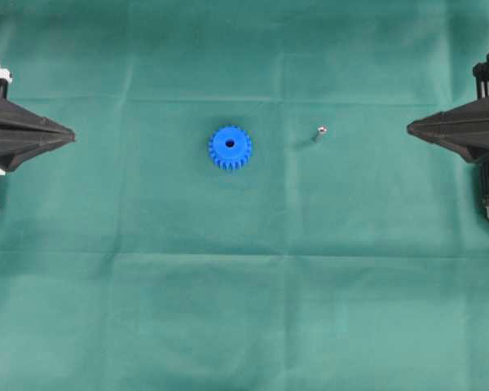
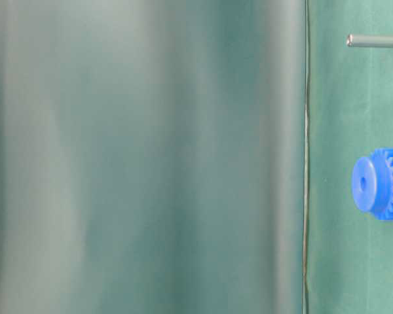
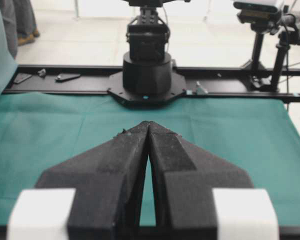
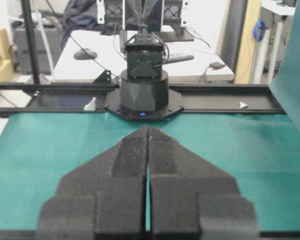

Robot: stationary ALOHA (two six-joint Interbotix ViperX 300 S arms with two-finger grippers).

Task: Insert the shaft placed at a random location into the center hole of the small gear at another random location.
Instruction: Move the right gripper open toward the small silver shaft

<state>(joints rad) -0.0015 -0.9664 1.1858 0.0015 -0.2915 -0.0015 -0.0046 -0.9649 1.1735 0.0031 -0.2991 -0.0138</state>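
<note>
The small blue gear (image 1: 230,147) lies flat on the green cloth near the middle, its center hole (image 1: 230,144) facing up. It also shows in the table-level view (image 2: 381,183). The shaft (image 1: 319,132), a tiny silver pin, stands on the cloth to the gear's right; it also shows in the table-level view (image 2: 374,41). My left gripper (image 1: 72,133) is shut and empty at the far left edge; its tips meet in the left wrist view (image 3: 148,123). My right gripper (image 1: 409,127) is shut and empty at the far right; it also shows in the right wrist view (image 4: 147,128).
The green cloth (image 1: 244,293) covers the whole table. The opposite arm's base (image 3: 146,75) stands at the far edge in the left wrist view, and the other arm's base (image 4: 144,92) in the right wrist view.
</note>
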